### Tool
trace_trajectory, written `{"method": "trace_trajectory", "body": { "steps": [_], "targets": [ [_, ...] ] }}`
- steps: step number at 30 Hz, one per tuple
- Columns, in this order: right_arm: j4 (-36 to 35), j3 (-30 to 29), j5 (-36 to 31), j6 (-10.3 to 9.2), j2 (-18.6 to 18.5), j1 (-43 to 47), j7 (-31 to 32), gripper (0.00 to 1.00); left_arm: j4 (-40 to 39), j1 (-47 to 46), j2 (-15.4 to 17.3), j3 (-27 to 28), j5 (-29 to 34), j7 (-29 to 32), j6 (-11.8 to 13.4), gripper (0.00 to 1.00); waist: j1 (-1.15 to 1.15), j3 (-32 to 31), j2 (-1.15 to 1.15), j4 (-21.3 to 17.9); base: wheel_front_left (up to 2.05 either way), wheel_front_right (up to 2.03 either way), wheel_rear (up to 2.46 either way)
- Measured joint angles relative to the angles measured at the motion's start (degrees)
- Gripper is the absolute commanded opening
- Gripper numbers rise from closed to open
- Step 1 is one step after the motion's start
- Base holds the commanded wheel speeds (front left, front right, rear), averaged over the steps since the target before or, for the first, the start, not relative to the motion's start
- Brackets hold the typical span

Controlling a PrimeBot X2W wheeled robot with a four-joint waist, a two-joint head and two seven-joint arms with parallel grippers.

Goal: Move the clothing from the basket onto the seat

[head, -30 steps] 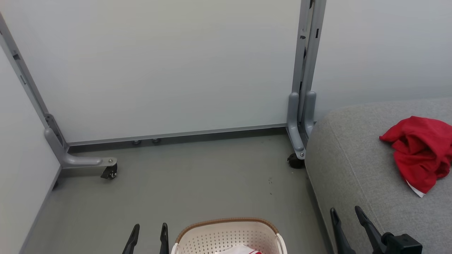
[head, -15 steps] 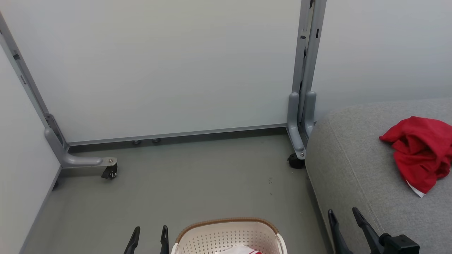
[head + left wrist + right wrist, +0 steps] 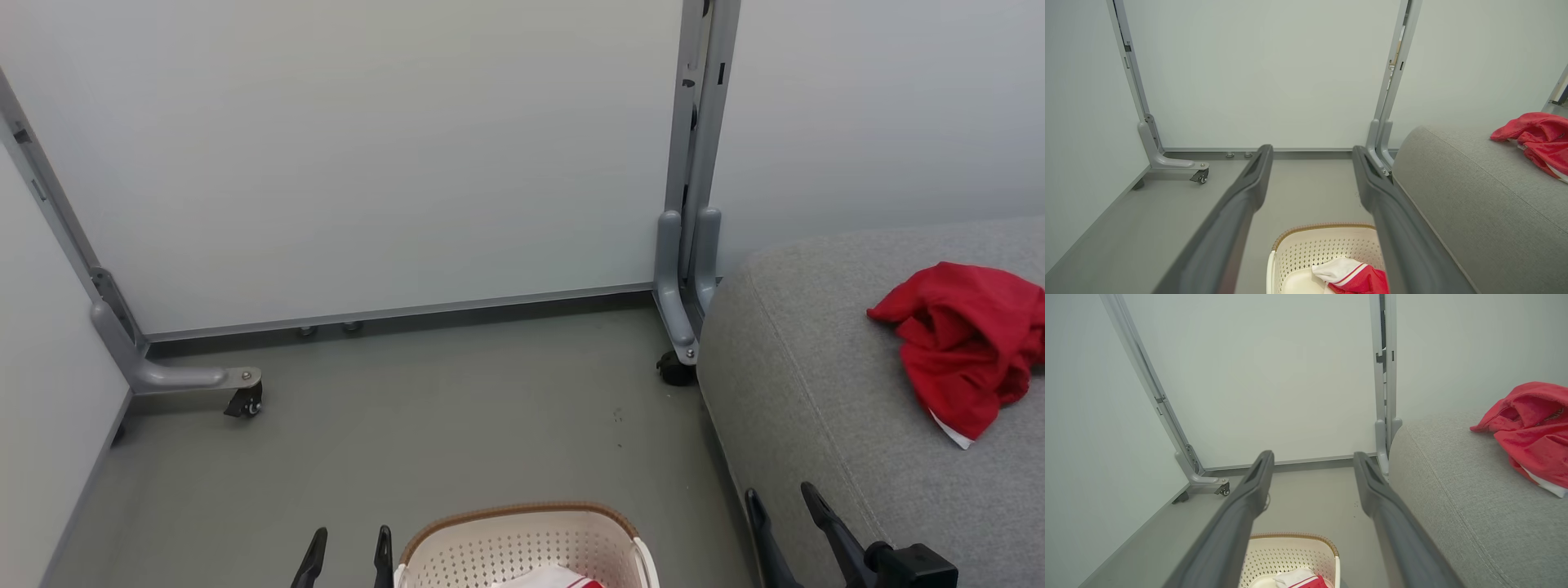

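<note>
One crumpled red garment (image 3: 963,343) lies on the grey seat (image 3: 816,392) at the right; it also lies at the right in the left wrist view (image 3: 1537,139) and the right wrist view (image 3: 1531,433). The cream basket (image 3: 522,543) with a brown rim stands on the floor at the bottom centre. Inside it lies the second garment (image 3: 1355,275), red with a white part and striped trim. My left gripper (image 3: 349,539) hangs open just left of the basket, holding nothing. My right gripper (image 3: 782,500) stands open beside the seat's near corner, holding nothing.
Pale partition panels on grey metal legs with castors (image 3: 245,402) close off the back and left. A second castor (image 3: 673,369) sits by the seat's far corner. Grey floor (image 3: 457,425) spreads between the basket and the panels.
The whole head view has shifted a little left and up, so the camera moved. My right gripper has drifted slightly left and down in the picture. Both garments lie as before.
</note>
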Motion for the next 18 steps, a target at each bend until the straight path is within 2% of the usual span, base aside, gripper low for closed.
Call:
{"method": "trace_trajectory", "body": {
  "steps": [10, 18],
  "targets": [
    [0.10, -1.53, 0.09, 0.00, -1.04, -1.20, 0.00, 1.00, 1.94, -1.63, 0.00, -0.98, -0.03, 0.01, -0.59, 1.00, 0.00, 2.99, 0.00, -0.98, 0.00, 0.00, 0.00],
    [-0.91, -3.55, -0.01, 0.00, -3.14, -5.96, 0.00, 1.00, 3.90, -7.65, -0.01, -3.56, 1.47, 0.00, -1.26, 1.00, 0.00, 8.92, 0.00, -1.76, 0.00, 0.00, 0.00]
  ]
}}
